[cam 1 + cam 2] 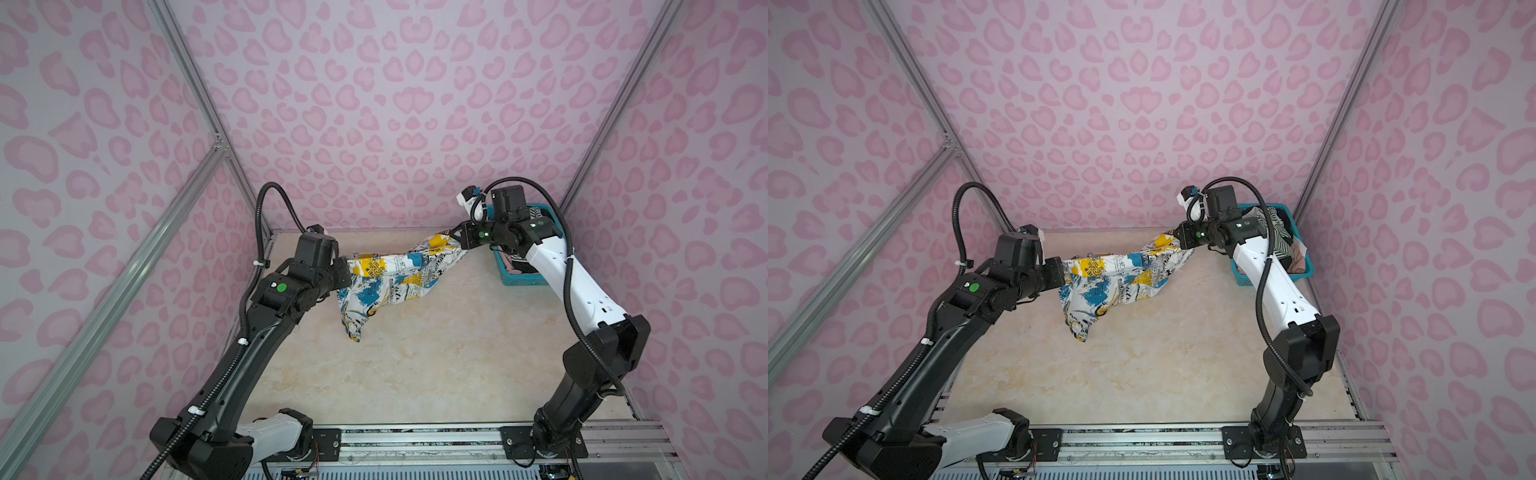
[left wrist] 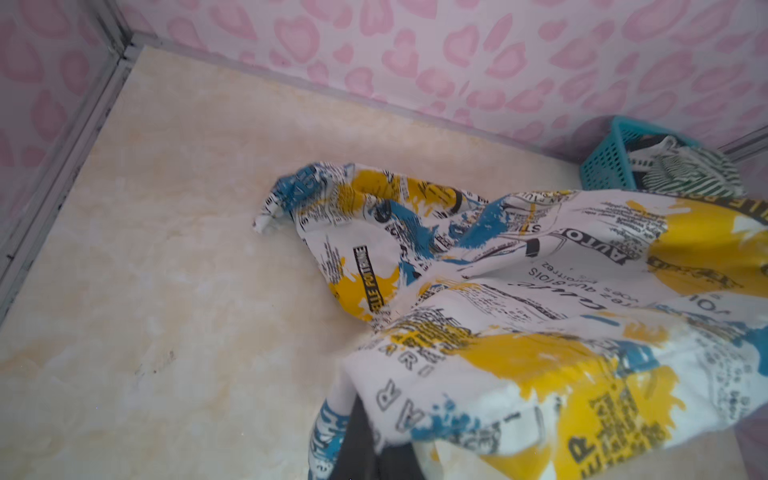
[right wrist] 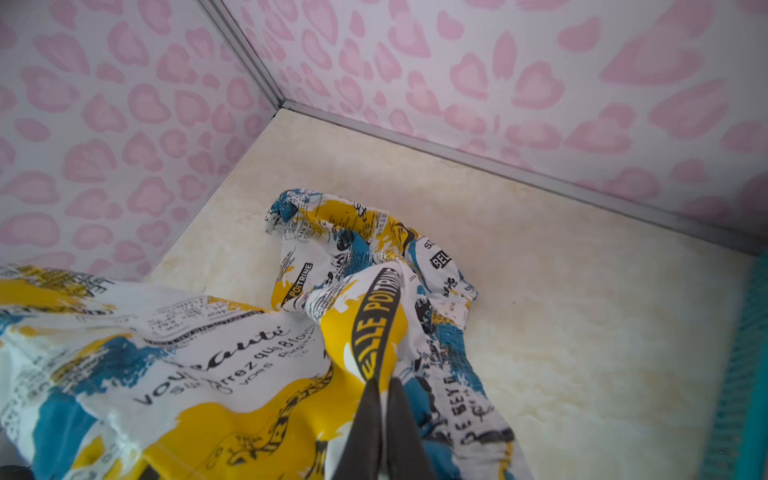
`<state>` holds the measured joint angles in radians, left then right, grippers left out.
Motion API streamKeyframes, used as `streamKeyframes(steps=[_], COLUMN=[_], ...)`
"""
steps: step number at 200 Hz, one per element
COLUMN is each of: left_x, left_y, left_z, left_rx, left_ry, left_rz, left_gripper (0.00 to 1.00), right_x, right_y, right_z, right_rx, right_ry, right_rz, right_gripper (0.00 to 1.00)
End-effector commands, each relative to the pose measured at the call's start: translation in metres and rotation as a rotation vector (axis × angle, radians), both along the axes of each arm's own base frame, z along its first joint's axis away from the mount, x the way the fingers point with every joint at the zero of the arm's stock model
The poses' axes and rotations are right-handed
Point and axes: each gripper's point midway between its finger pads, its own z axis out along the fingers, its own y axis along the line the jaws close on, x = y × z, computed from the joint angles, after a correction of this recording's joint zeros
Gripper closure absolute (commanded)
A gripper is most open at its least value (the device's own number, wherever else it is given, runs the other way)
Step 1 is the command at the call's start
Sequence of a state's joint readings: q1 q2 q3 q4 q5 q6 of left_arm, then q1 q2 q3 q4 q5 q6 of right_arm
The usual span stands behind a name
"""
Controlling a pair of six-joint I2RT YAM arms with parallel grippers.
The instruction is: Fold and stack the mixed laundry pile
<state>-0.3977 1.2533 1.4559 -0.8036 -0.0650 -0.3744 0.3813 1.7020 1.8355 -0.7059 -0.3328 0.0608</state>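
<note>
The white garment with blue and yellow splashes and black lettering [image 1: 395, 278] [image 1: 1117, 282] hangs stretched between my two grippers above the table, and a loose corner droops toward the front. My left gripper [image 1: 347, 270] [image 2: 374, 436] is shut on its left end, with cloth draped over the fingers. My right gripper [image 1: 457, 241] [image 3: 382, 384] is shut on a yellow fold at its far right end. The rest of the mixed laundry pile lies in the basket: the green-and-white striped top [image 1: 1273, 237] [image 2: 685, 174], a black one [image 1: 1287, 220] and a pale pink one [image 1: 1298, 255].
A teal mesh basket [image 1: 511, 278] [image 2: 606, 162] stands in the far right corner, partly behind my right arm. The beige marbled table [image 1: 415, 374] is boxed in by pink patterned walls on three sides, with a metal rail along its front edge.
</note>
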Motion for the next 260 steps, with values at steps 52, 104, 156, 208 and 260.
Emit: streamKeyframes(steps=[52,104,156,208,260], left_x=[-0.030,-0.069,-0.079,-0.082,-0.086], left_y=[0.008,0.024,0.026,0.029,0.032], left_z=[-0.044,-0.089,-0.098,-0.101,-0.103], left_rx=[0.056,0.087,0.075,0.079,0.095], left_ry=[0.117,0.225,0.236,0.243,0.242], left_rz=[-0.108,-0.095,-0.093,-0.088,-0.087], left_gripper=[0.98,0.98,0.98,0.98,0.98], right_x=[-0.140,-0.200,-0.223,-0.234,-0.234], right_y=[-0.026,-0.031,-0.001,0.042,0.051], right_z=[-0.158,-0.203,-0.256,-0.283,-0.304], right_rx=[-0.137,0.017,0.067,0.134,0.153], right_ry=[0.437,0.648,0.765,0.811,0.846], right_rz=[-0.001,-0.065,-0.101,-0.107,-0.195], right_gripper=[0.57,0.37,0.35,0.33,0.35])
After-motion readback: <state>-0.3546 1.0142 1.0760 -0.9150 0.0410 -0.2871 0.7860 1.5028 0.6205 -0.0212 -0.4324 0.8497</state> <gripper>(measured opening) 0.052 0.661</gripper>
